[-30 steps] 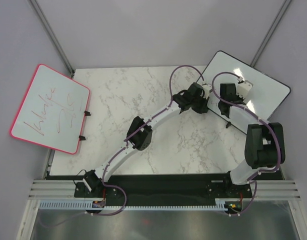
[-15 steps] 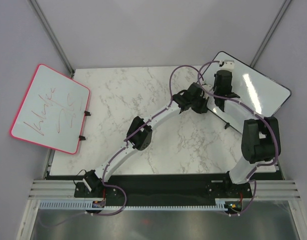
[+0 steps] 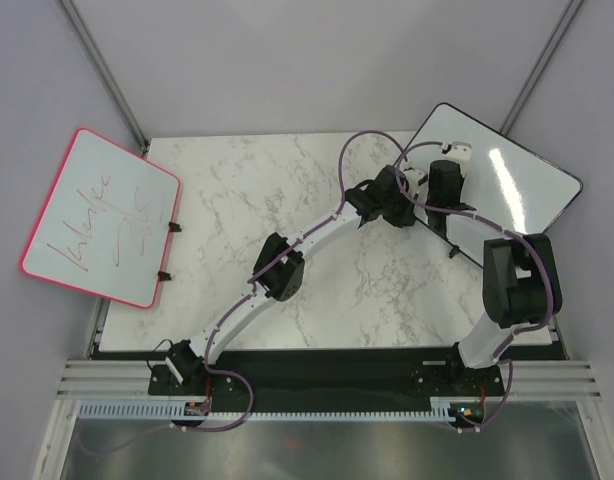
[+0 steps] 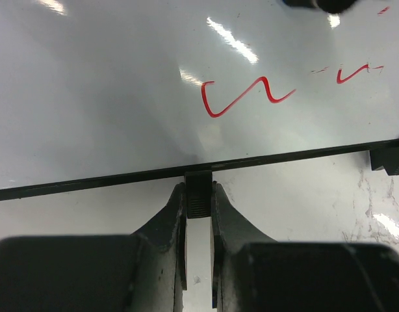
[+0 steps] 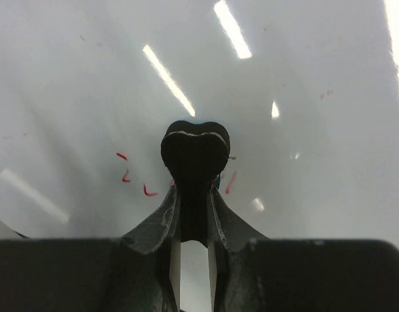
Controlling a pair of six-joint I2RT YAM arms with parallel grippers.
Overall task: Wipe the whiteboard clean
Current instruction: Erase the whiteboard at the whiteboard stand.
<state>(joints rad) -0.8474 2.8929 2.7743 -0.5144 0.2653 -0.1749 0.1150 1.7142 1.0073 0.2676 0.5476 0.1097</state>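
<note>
While my left pincer (image 4: 199, 195) was clamped on the black tab (image 4: 199, 177) sticking out of the frame, I had the whiteboard (image 3: 527, 185) pinned where it lay, at the far right of the marble table (image 3: 287, 200), tilted so its long axis ran from far-left to near-right. My right pincer (image 5: 194, 192) was closed tight around what I took to be the eraser (image 5: 194, 146), whose head was pressed flat on the white face near the board's far-left end.

Most of the face looked clean. What mattered was what lay between my two pincers: a red squiggle (image 4: 242, 99) just inside the edge I was holding, with a shorter stroke beside it. From the right wrist I saw small red flecks (image 5: 144, 190) just beside the eraser, on both sides and a little back toward the wrist. I judged that the next stroke should draw the eraser back across the short axis, toward the held edge. My right arm was the nearer one and already on the board, so my left only had to steady it.
</note>
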